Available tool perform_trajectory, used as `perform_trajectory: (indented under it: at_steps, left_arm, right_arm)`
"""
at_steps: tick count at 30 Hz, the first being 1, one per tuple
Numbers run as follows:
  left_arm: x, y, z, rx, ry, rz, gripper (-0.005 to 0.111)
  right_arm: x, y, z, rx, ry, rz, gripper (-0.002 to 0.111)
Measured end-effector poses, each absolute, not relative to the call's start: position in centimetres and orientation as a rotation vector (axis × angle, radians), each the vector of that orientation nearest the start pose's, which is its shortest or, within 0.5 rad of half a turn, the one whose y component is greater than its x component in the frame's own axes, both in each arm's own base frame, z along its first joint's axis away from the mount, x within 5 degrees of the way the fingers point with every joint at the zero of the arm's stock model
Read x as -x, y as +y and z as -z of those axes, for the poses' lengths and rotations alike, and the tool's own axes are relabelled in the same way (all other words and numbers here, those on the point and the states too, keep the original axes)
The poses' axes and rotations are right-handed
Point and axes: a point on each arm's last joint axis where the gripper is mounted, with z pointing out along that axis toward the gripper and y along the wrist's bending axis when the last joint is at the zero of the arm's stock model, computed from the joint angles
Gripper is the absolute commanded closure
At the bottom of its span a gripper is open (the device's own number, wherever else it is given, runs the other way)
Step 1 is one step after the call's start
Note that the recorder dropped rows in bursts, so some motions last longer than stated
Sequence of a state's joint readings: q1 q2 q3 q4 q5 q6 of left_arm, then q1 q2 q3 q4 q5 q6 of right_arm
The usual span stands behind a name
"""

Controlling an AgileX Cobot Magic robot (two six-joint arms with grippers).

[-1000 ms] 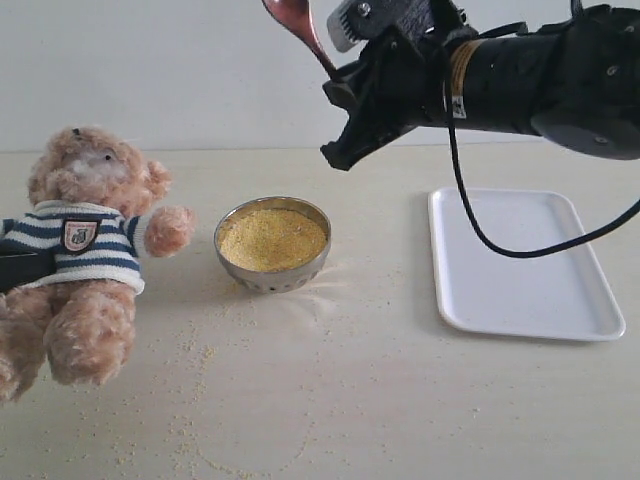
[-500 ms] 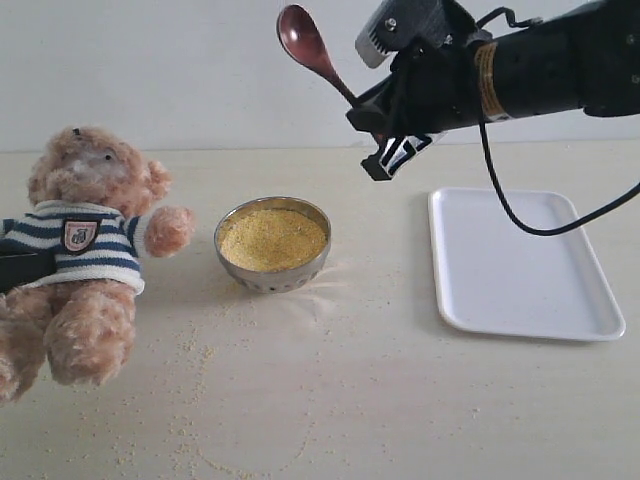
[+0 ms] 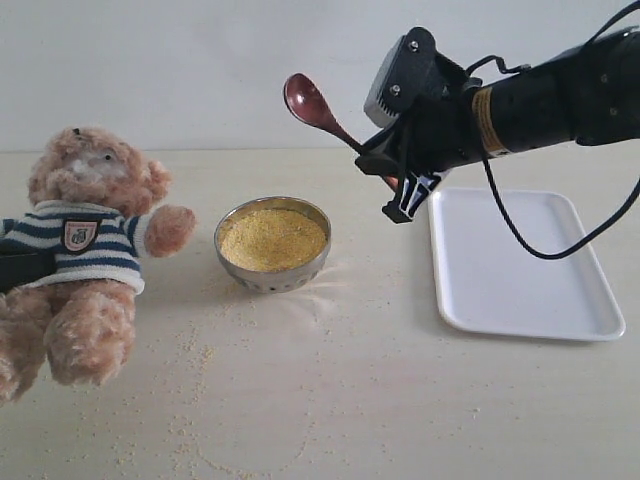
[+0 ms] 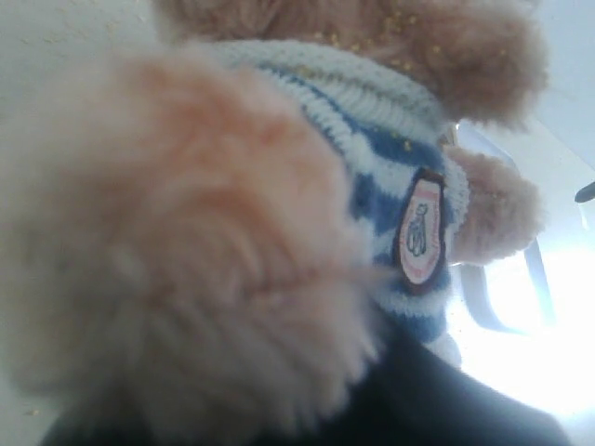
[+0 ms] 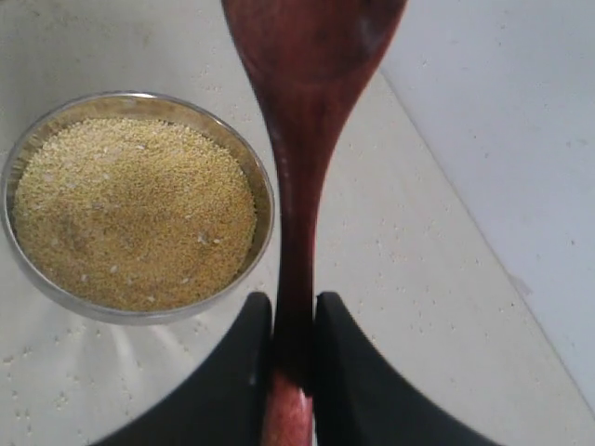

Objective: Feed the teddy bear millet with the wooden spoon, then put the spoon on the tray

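The teddy bear [image 3: 85, 250] leans at the table's left in its striped sweater, and its fur fills the left wrist view [image 4: 214, 242]. My left gripper [image 3: 18, 270] is shut on the teddy bear's side, with only one dark finger [image 4: 446, 409] showing. The metal bowl of millet [image 3: 272, 240] [image 5: 130, 200] sits mid-table. My right gripper [image 3: 380, 165] [image 5: 291, 302] is shut on the handle of the wooden spoon [image 3: 312, 106] [image 5: 302, 139]. It holds the spoon in the air, right of the bowl, with the spoon's bowl tilted up towards the bear. The white tray [image 3: 520, 260] lies at the right.
Stray millet grains [image 3: 200, 400] are scattered over the table in front of the bear and around the bowl. A black cable [image 3: 520, 240] hangs from the right arm above the tray.
The right arm has come down and swung round with the spoon, which now sits lower, just right of the bowl. The bear, bowl and tray have not moved.
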State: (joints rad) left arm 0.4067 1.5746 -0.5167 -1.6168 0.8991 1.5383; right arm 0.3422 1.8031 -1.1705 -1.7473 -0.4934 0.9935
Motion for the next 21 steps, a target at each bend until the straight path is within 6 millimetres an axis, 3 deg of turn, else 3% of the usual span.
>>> perform_trajectory:
  at_steps: [7,21]
  left_arm:
    - [-24.32,2.72,-16.59,0.209,2.229,0.939,0.102]
    - [-24.32,2.72,-16.59,0.209,2.229,0.939,0.102]
  right_arm:
    - [-35.81,16.94,-22.98,1.347,1.661,-0.26,0.108]
    - [-35.05,17.39,-22.78,1.315,1.702,-0.41,0.108]
